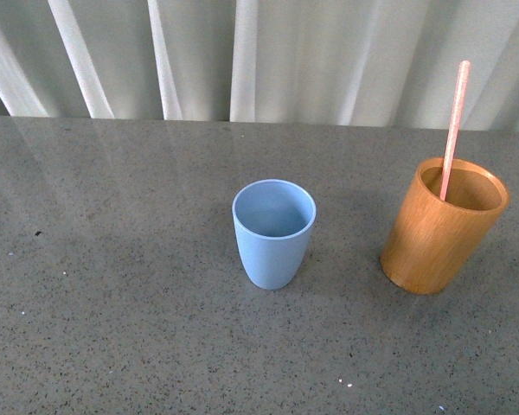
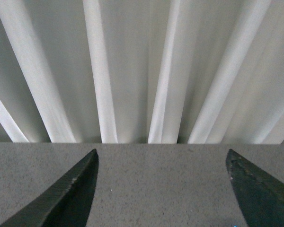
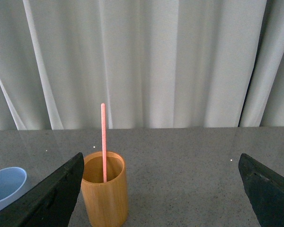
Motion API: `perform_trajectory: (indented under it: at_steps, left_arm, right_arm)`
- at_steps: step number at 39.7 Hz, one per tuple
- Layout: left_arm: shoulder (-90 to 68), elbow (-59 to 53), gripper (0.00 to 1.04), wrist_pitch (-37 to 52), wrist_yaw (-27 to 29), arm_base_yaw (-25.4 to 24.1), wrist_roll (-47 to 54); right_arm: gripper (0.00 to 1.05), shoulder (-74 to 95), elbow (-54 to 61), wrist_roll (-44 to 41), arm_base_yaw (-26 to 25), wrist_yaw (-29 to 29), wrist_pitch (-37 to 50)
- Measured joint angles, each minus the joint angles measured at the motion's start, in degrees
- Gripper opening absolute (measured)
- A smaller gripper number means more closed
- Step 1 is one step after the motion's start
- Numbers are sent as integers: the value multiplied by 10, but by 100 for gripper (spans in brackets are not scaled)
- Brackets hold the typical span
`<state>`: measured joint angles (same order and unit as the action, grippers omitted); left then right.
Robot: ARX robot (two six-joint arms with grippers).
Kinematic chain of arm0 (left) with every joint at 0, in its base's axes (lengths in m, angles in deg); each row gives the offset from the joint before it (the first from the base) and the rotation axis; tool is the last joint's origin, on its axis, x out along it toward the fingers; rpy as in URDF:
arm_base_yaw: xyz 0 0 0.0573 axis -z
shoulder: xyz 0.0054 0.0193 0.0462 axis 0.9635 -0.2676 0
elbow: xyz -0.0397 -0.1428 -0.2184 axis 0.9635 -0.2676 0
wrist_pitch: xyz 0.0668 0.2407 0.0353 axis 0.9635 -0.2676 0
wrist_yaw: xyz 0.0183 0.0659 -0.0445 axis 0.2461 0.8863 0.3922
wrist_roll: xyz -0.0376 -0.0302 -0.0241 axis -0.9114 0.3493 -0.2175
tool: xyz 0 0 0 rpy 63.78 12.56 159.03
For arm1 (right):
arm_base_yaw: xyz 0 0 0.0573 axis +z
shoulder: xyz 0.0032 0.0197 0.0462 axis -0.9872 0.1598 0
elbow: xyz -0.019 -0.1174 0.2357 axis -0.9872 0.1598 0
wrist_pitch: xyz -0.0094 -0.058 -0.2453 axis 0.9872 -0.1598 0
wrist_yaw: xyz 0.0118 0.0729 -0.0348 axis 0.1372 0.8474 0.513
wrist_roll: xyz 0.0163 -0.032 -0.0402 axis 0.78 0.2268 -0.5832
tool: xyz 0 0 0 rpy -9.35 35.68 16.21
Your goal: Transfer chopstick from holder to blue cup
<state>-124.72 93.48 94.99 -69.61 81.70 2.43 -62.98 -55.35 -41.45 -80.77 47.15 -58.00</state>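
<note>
A pale pink chopstick (image 1: 454, 125) stands upright in the orange-brown wooden holder (image 1: 441, 229) at the right of the grey table. The light blue cup (image 1: 273, 232) stands empty in the middle. Neither arm shows in the front view. In the right wrist view the holder (image 3: 105, 196) with the chopstick (image 3: 103, 139) stands ahead, close to one finger, and the blue cup's rim (image 3: 7, 187) shows at the edge. My right gripper (image 3: 160, 163) is open and empty. My left gripper (image 2: 162, 158) is open and empty over bare table.
The grey speckled table (image 1: 112, 303) runs back to a white pleated curtain (image 1: 242, 52) along its far edge. The curtain fills the background in both wrist views.
</note>
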Motion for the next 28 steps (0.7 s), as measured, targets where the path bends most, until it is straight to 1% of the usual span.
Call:
perform_trajectory:
  at_steps: [2,4,5,8,12,13,15,16,20,28]
  left_arm:
    - [16,-40,71,50,-6,-6,0]
    - [36,-73,60,67,-10,-13,0]
    - [43,-83,56,70,-11,-16,0]
    - [72,-122,40,78,-17,-24,0]
    - [98,-154,24,81,-26,-29,0]
    - [107,-164,19,82,-29,-30,0]
    - [127,-183,8,81,-61,-52,0]
    - [134,-188,4,81,-64,-57,0]
    - [172,-217,4,74,-64,-71,-1]
    - [246,-259,4,40,-66,-71,-1]
  right_arm:
    - [95,0,0,0,0,0,0]
    - [95,0,0,0,0,0,0]
    - [95,0,0,0,0,0,0]
    - [95,0,0,0,0,0,0]
    - [95,0,0,0,0,0,0]
    - [95,0,0,0,0,0,0]
    - [95,0,0,0,0,0,0]
    - [95,0,0,0,0,0,0]
    - [95,0,0,0,0,0,0]
    - [95,0,0,0,0,0,0]
